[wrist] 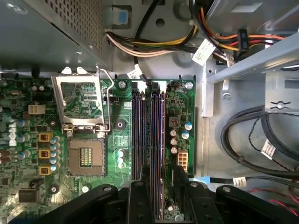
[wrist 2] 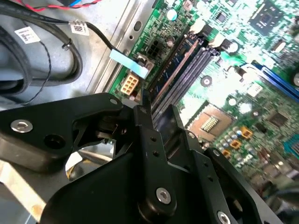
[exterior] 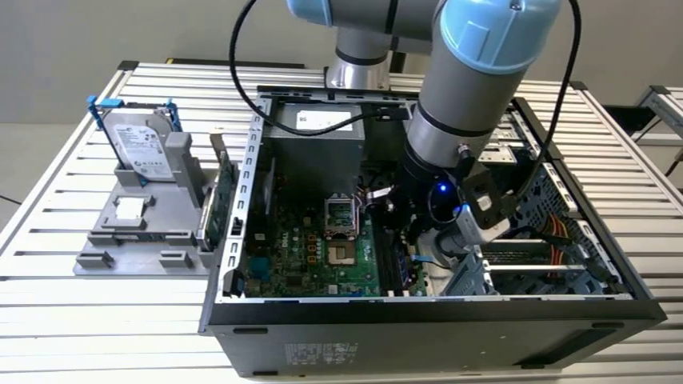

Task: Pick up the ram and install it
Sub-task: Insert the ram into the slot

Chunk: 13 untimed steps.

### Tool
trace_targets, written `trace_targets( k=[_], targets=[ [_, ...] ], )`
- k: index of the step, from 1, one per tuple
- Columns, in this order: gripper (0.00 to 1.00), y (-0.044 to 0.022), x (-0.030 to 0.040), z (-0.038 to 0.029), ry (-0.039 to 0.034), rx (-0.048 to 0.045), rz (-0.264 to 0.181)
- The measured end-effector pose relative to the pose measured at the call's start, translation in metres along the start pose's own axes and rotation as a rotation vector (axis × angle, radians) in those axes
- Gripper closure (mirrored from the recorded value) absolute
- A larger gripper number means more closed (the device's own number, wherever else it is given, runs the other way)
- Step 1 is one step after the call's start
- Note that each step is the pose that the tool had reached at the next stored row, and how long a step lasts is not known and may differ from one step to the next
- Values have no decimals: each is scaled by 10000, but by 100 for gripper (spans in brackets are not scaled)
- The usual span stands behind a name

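Note:
The ram (wrist: 157,126) is a long dark stick standing on edge along one of the memory slots of the green motherboard (wrist: 121,140), beside the CPU socket (wrist: 86,156). In the second wrist view the ram (wrist 2: 180,63) runs away from the fingers over the slots. My gripper (wrist: 157,189) reaches down inside the open computer case (exterior: 427,320) and its black fingers (wrist 2: 142,121) are spread open over the near end of the stick. I cannot tell how deep the stick sits in the slot. In the exterior view the gripper (exterior: 405,244) is low over the board.
Bundled cables (wrist: 154,44) and the power supply (exterior: 315,144) crowd the board's far edge. A drive cage with black cables (wrist: 252,135) flanks the slots. Outside the case at the exterior view's left, a grey holder carries a hard drive (exterior: 139,144) and a green expansion card (exterior: 217,210).

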<state>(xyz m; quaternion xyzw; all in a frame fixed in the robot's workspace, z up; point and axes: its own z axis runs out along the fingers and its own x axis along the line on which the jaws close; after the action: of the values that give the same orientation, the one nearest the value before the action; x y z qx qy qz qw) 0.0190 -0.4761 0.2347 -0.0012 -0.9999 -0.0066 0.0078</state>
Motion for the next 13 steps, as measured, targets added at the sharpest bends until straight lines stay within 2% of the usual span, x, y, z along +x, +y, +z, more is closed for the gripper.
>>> trace_targets(
  k=[9,13],
  targets=[
    [0,2,3,-178,31,0,0],
    [0,2,3,-185,30,5,1]
  ],
)
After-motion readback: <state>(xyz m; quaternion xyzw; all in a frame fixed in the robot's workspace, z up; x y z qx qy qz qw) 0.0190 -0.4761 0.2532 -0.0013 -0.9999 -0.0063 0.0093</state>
